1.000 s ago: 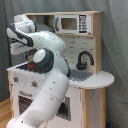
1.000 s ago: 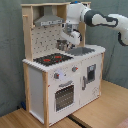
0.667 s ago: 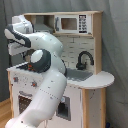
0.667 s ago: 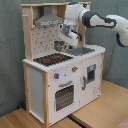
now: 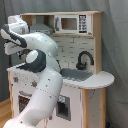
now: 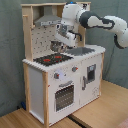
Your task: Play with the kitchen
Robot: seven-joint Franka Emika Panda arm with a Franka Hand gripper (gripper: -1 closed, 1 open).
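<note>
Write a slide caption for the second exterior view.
Robot arm reaching its gripper over the toy kitchen beside the stovetop.

From my console, a grey curtain [image 5: 118, 45] fills the 3 o'clock side of the first exterior view and hangs in soft vertical folds. At 8 o'clock in that view I see a small patch of wooden floor [image 5: 4, 107]. In the second exterior view, a grey-green backdrop [image 6: 10, 60] covers the 9 o'clock side. Light wooden boards [image 6: 107, 107] run along the bottom, with 1 dark seam between them at about 6 o'clock.
</note>
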